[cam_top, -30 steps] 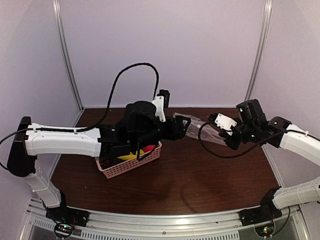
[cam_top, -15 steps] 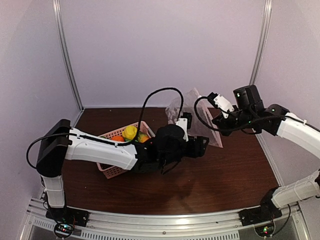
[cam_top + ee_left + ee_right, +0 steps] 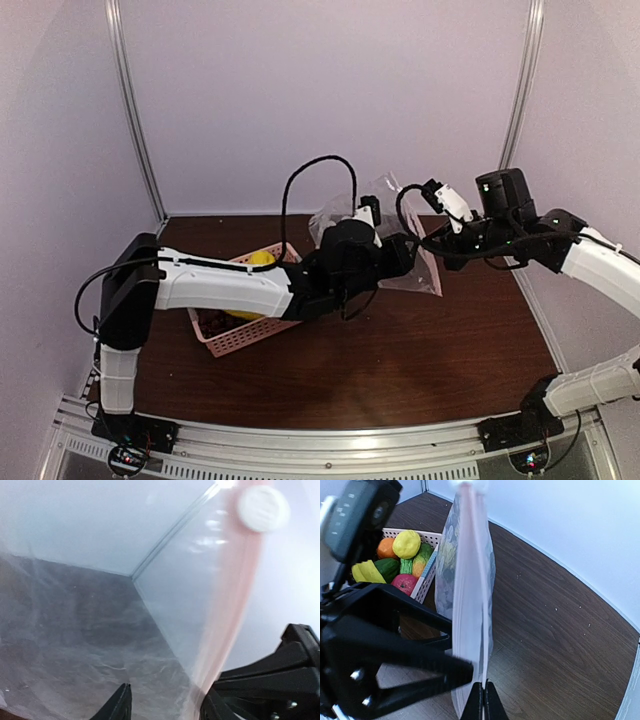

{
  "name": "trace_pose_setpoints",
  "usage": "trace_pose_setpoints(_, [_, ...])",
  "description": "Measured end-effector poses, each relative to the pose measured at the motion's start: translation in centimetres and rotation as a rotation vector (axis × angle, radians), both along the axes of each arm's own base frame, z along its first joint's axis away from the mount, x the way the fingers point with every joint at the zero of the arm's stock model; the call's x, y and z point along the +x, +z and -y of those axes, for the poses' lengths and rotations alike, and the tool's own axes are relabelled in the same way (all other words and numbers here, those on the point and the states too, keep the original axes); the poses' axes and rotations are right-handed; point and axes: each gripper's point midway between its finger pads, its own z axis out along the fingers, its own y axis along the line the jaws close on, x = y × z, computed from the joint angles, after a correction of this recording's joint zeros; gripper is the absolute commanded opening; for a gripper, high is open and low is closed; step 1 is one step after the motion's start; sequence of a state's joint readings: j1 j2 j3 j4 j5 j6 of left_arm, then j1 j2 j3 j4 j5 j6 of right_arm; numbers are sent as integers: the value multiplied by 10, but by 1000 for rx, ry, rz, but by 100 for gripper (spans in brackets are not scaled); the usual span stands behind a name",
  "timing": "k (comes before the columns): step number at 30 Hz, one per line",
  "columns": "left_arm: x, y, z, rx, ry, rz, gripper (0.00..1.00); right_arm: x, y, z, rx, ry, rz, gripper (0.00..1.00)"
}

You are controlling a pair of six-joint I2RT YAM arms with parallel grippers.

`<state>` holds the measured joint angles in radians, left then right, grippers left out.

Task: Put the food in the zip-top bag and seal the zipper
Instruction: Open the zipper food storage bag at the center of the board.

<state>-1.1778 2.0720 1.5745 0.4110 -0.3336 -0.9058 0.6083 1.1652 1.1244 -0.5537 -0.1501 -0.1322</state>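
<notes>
**Held up for loading:** your right gripper [image 3: 480,696], jaws pressed together, pinches the zip-top bag [image 3: 445,580] by its zippered edge. It stands the bag on end over the dark wood table [image 3: 545,630], right of centre and toward the far side. The grip looks chosen to hang the mouth edge taut, where a second claw can find it.

Your left gripper [image 3: 167,697], reaching across from the left, has its fingers spread. One finger sits to either side of a clear wall of the bag, right by the zipper [image 3: 468,555]. No pinch shows there. The likely purpose is to take that lip and draw the mouth apart.

The bag is clear, crinkled film printed with pale round spots. The zipper reads as a pinkish strip running up the held edge. A white round piece [image 3: 262,507] sits at the strip's upper end; whether it is the slider or a printed spot, you cannot tell. No food shows inside the bag.

The food [image 3: 420,560] lies in the pink lattice basket [image 3: 427,582] just left of the bag. It is all glossy: lemon [image 3: 406,543] on top, then orange [image 3: 384,547], cucumber [image 3: 387,566], banana [image 3: 364,571] and apple [image 3: 404,583]. By that look, loading has not begun.
</notes>
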Motion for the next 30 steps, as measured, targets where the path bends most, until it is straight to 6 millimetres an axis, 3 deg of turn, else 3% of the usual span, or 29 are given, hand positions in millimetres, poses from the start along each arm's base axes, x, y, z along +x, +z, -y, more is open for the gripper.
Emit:
trace_pose_setpoints(3, [13,-16,-4,17,29,-37,14,-1,3,2,11,-6,8,0])
trace_pose_setpoints(6, [17,-26,-7,30,46,-62,0,0,3,6,11,-22,16,0])
trace_pose_setpoints(10, [16,-33,-9,35,52,-75,0,5,4,19,-4,-74,43,0])
trace_pose_setpoints(16, [5,-51,-8,45,-14,-54,0,22,8,56,-88,-251,130,0])
trace_pose_setpoints(20, [-2,-41,-2,5,-71,-20,0,28,3,73,-147,-322,154,0])
trace_pose_setpoints(23, [-5,-29,2,-34,-101,6,0,30,3,73,-158,-324,162,13])
trace_pose_setpoints(27, [-10,-22,6,-58,-135,25,0,32,-6,64,-162,-288,138,19])
trace_pose_setpoints(29, [-11,-21,7,-64,-146,30,0,35,-14,59,-166,-268,114,17])
trace_pose_setpoints(30, [-12,-21,7,-65,-150,31,0,36,-17,56,-167,-258,103,11])
